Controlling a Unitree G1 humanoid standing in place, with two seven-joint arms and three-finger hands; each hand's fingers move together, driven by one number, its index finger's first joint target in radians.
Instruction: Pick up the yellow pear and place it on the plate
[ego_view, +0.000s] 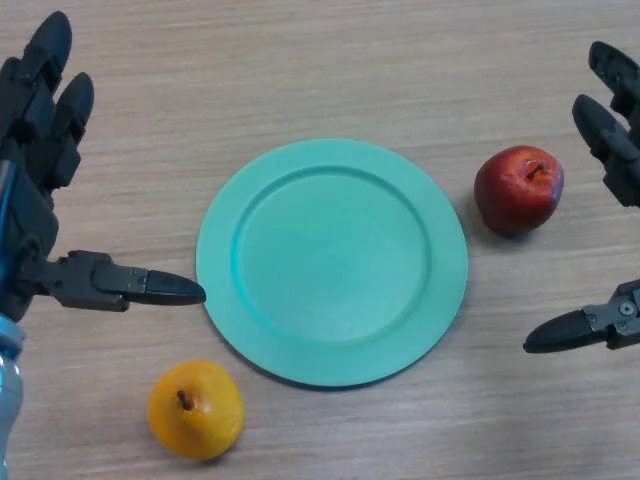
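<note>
Both robot hands held open above the desk, nothing grasped.

The yellow pear (196, 409) is found just below and right of the left robot hand (45, 170), stem up, well apart from the right robot hand (612, 190); the plate (332, 262) is seen between them.

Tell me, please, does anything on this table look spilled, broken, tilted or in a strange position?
Nothing stands out. The green plate lies flat and bare on the table. The yellow pear sits whole near its lower left edge, and a red fruit sits whole to its right. The left hand and right hand are open, holding nothing.
</note>
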